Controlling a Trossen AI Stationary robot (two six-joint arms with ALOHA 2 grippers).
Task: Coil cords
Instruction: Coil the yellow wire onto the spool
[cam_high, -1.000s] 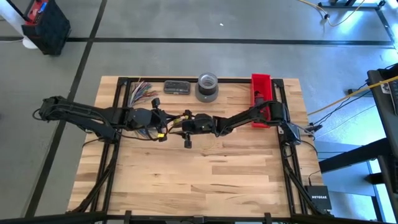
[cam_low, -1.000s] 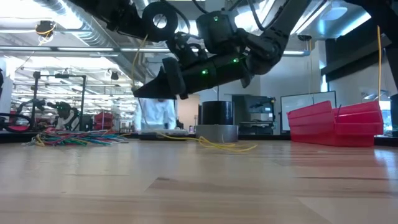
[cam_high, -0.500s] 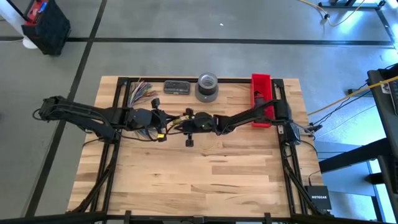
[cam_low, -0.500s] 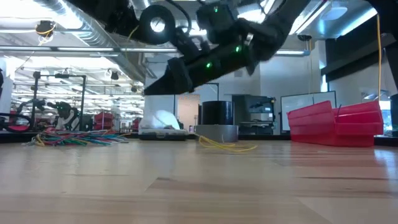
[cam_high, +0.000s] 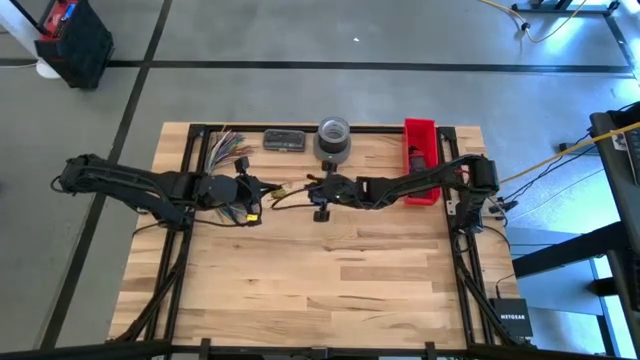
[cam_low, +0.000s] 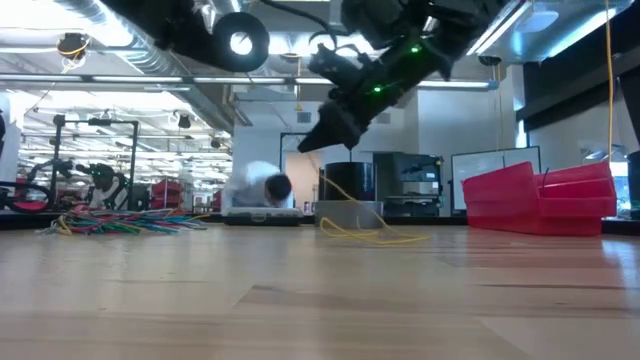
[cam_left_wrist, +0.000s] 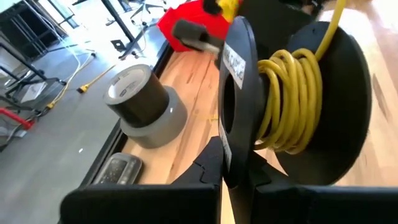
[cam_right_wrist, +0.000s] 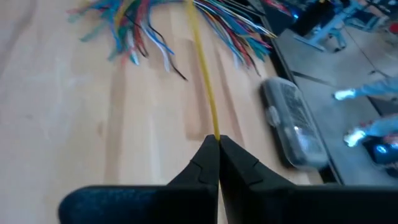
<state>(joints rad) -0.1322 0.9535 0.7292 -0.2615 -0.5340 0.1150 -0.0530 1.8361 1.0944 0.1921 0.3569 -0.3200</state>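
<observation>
One yellow cord (cam_right_wrist: 203, 81) runs pinched from the right claw (cam_right_wrist: 217, 163).

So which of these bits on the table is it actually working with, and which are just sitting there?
In use:
- yellow cord, pinched in the right claw
- black spool with yellow cord wound on it, clamped in the left claw
- bundle of coloured cords, probably waiting their turn

Lying about:
- grey tape roll
- red bin
- small dark case
</observation>
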